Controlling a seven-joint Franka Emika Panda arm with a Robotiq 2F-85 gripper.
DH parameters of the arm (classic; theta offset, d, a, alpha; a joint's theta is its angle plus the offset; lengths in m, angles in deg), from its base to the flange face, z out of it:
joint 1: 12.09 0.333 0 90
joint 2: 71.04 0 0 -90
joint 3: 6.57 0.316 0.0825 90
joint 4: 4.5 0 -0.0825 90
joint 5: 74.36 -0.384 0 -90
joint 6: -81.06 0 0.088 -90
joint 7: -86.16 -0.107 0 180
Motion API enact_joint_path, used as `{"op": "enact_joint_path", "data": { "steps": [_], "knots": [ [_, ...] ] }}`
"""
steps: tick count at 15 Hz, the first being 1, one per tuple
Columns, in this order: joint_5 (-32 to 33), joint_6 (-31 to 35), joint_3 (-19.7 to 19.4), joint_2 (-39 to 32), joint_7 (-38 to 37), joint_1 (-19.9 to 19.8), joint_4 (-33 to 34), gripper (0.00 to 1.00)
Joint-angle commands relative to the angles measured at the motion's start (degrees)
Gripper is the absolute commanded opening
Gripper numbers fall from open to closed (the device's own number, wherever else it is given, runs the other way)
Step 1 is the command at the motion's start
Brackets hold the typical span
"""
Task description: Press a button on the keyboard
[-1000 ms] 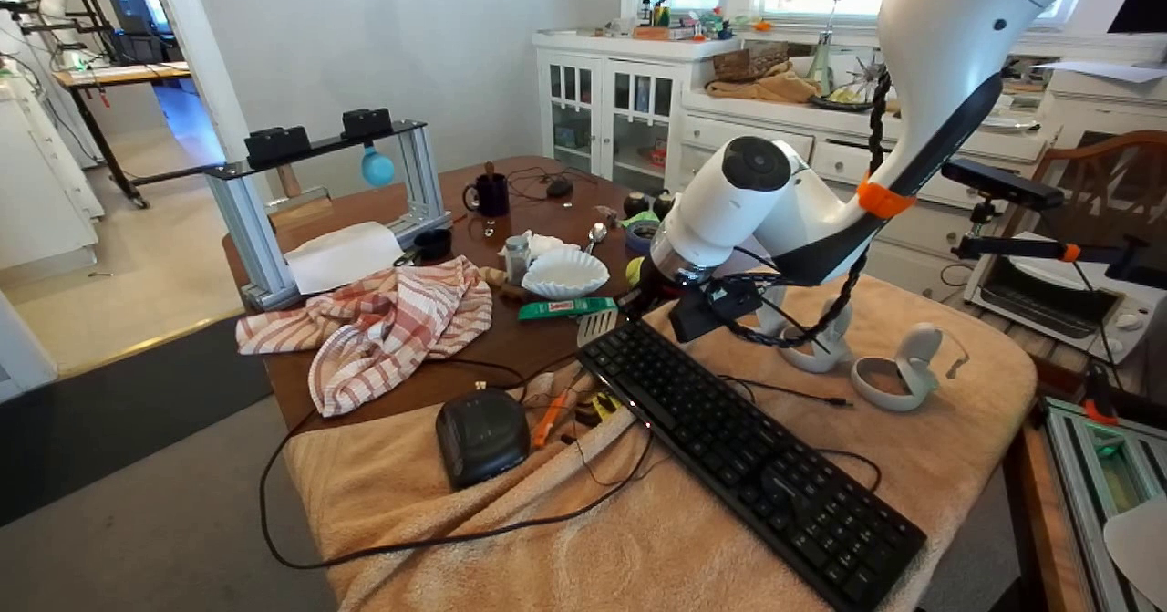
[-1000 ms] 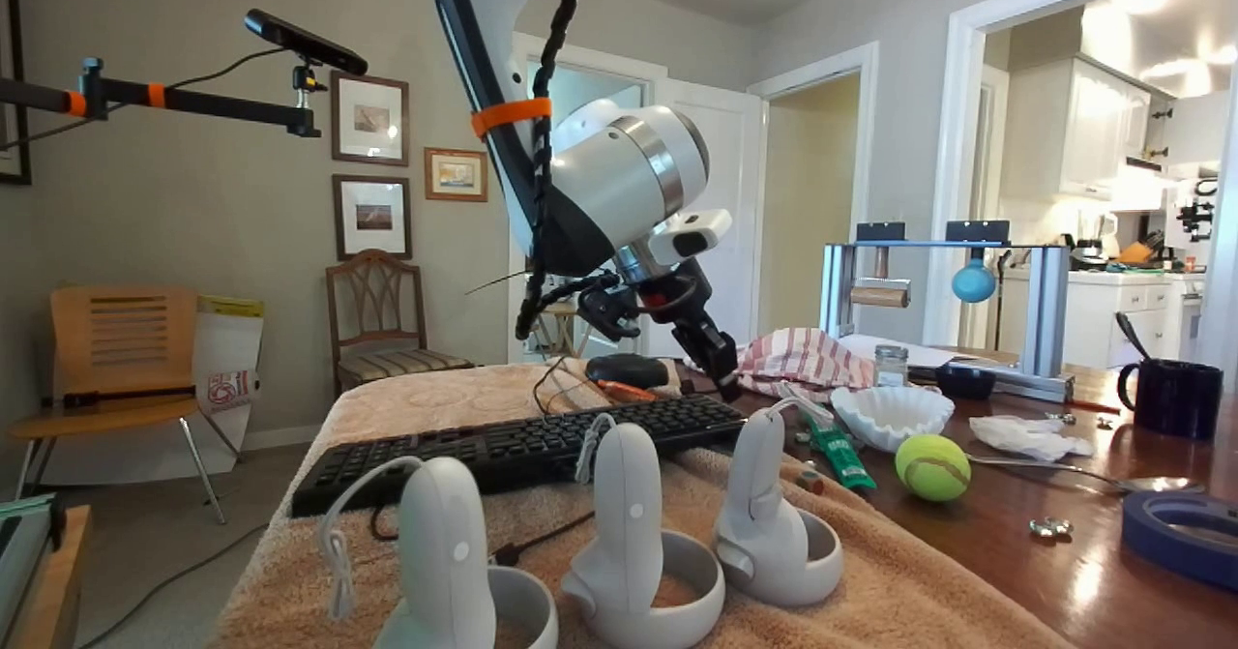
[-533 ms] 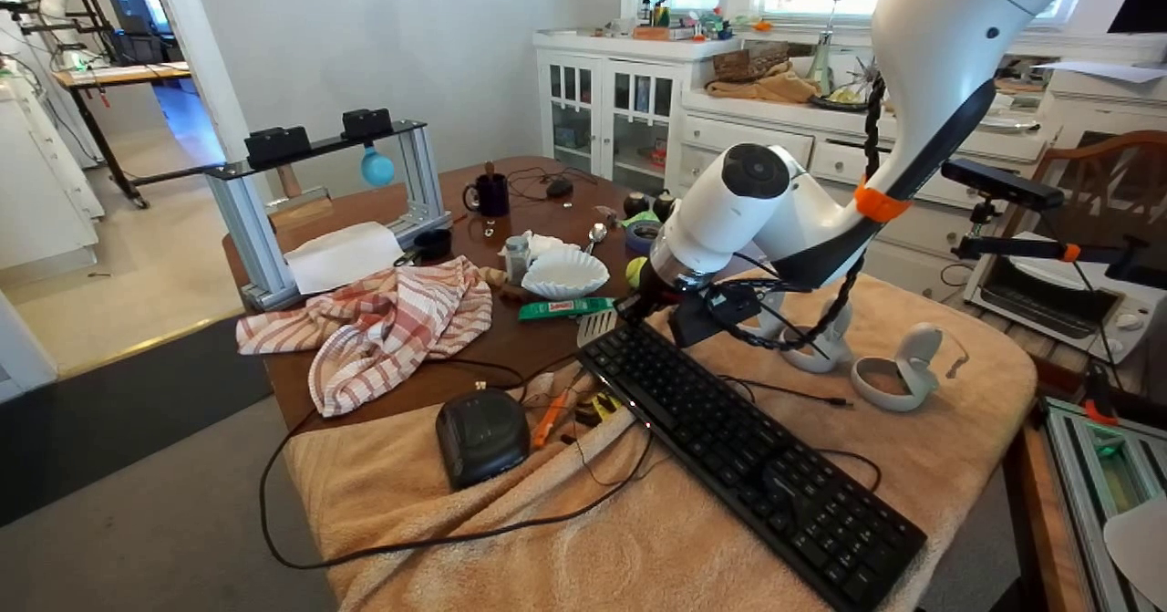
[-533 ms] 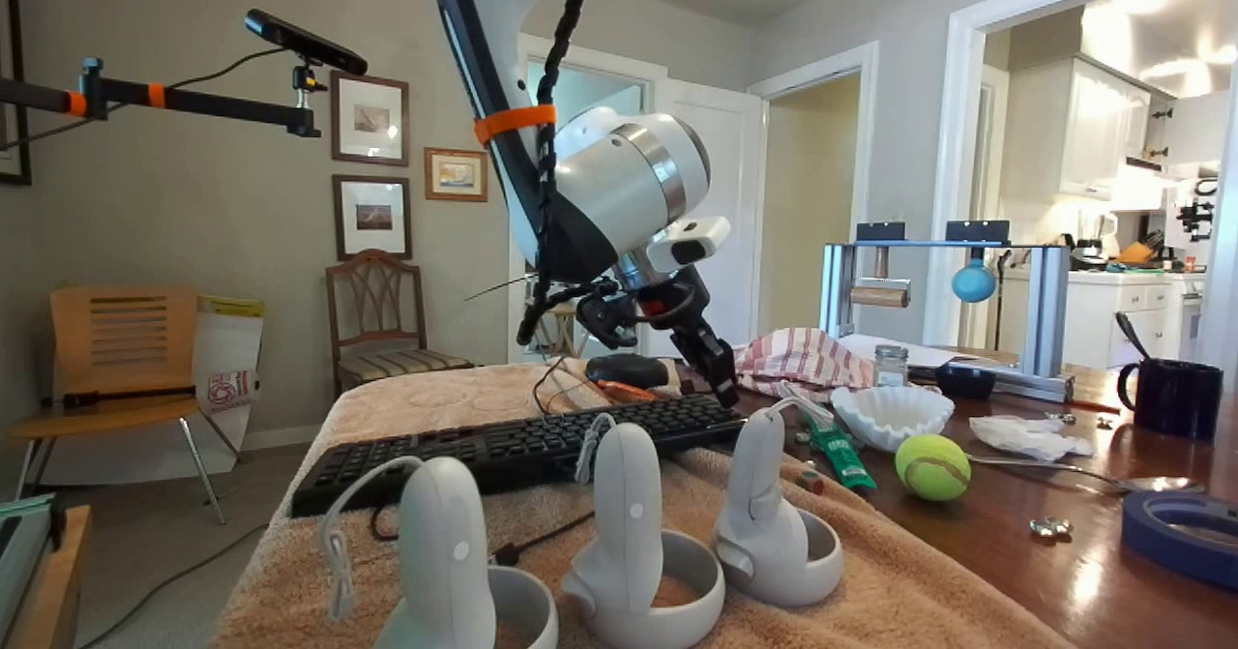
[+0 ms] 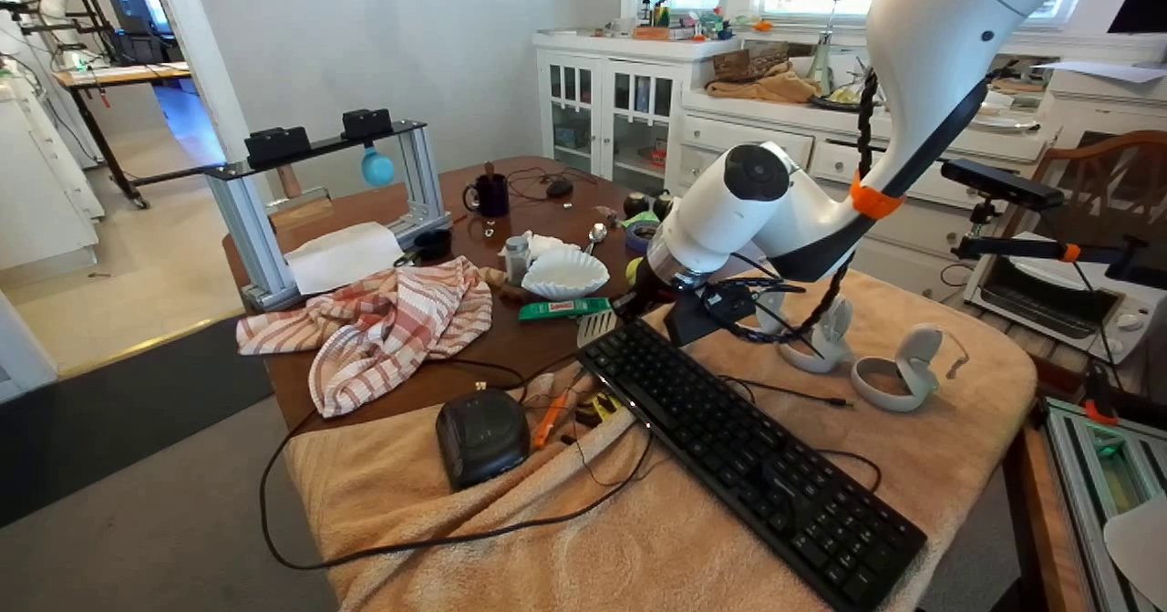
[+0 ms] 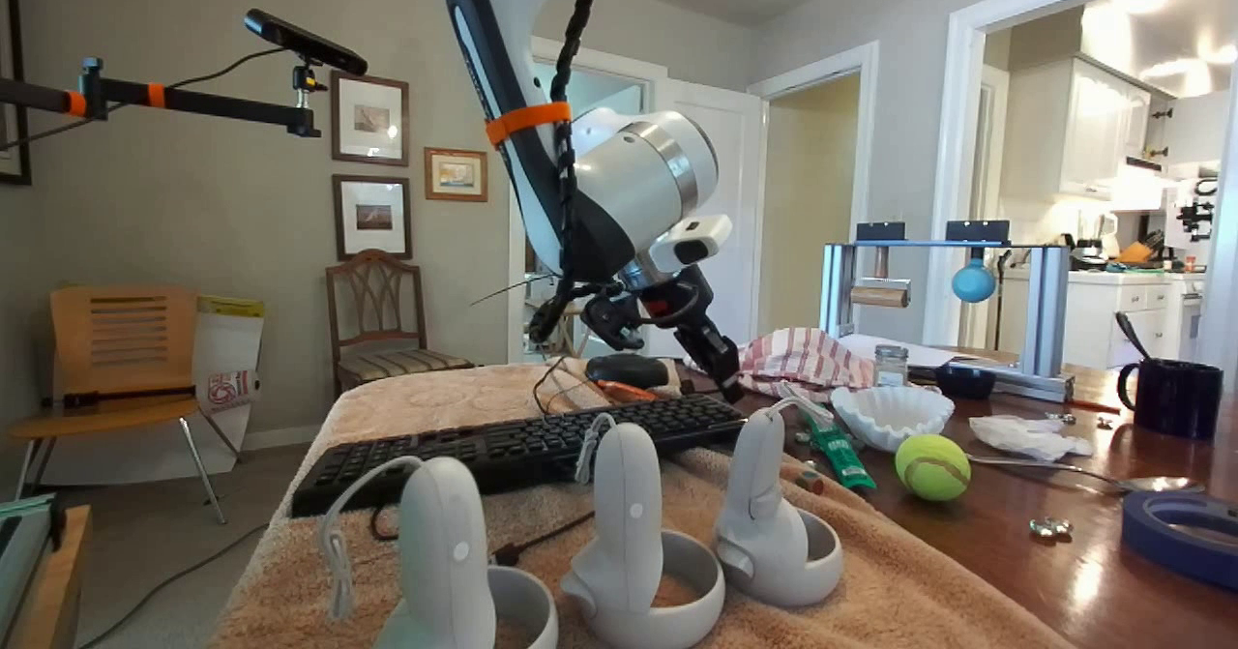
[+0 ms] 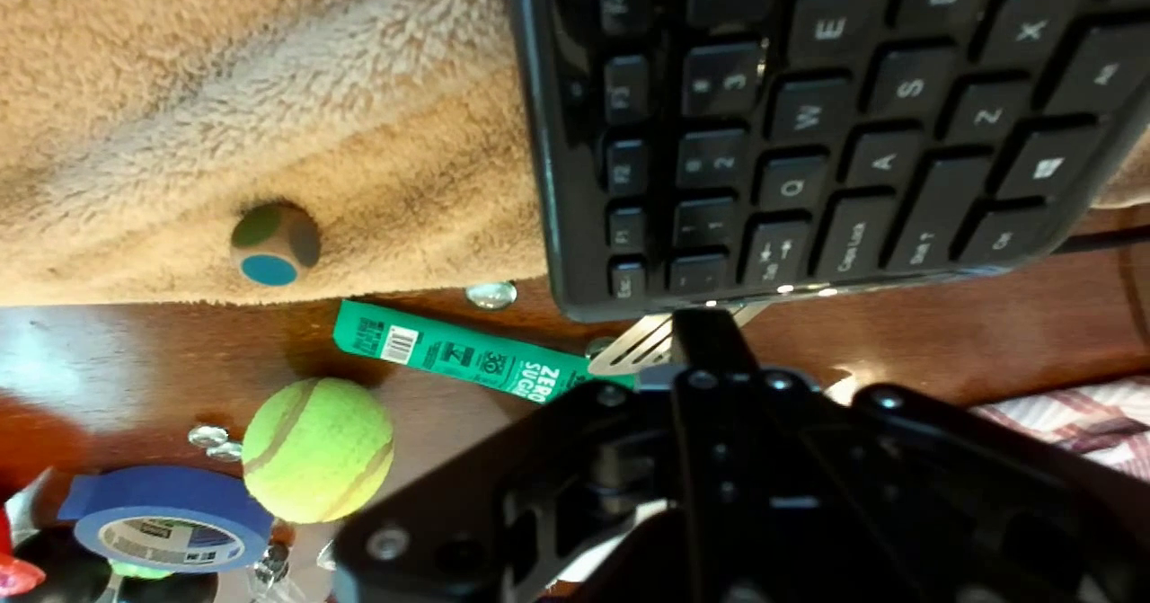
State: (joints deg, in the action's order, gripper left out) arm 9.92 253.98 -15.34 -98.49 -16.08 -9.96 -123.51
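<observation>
The long black keyboard [image 5: 729,439] lies diagonally on the tan towel in an exterior view; it also shows in an exterior view [image 6: 503,441] behind white controllers. The wrist view shows its Esc and Caps Lock end [image 7: 809,136] close up. My gripper [image 7: 714,333] is shut, its black fingertips together with nothing seen between them. In the wrist view the tips reach the keyboard's end edge near the Esc and Tab keys. In an exterior view the gripper [image 6: 730,393] points down at that end; in the other view of it [image 5: 624,309] it is partly dark. Whether it touches is unclear.
A slotted spatula [image 7: 633,347] and a green packet [image 7: 449,351] lie by the keyboard's end. A tennis ball [image 7: 319,450] and blue tape [image 7: 171,518] are nearby. White controllers [image 6: 638,533] stand along one side, and a dark device with wires [image 5: 481,437] along the other.
The gripper barely moved, shifting only slightly sideways at about the same height. The arm moved slightly with it. The keyboard has not moved.
</observation>
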Motion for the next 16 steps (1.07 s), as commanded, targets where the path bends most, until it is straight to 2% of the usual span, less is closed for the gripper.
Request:
{"op": "enact_joint_path", "data": {
  "steps": [1,5,12,16],
  "knots": [
    [3.2,2.0,-0.4,-2.0,-3.9,0.4,1.9,0.00],
    [2.8,2.2,-0.1,-2.6,-3.3,0.1,1.8,0.00],
    [-1.6,1.7,1.1,-3.2,1.4,-1.0,-0.3,0.00],
    [0.1,1.2,0.6,-3.0,-0.5,-0.5,0.6,0.00]
  ]
}}
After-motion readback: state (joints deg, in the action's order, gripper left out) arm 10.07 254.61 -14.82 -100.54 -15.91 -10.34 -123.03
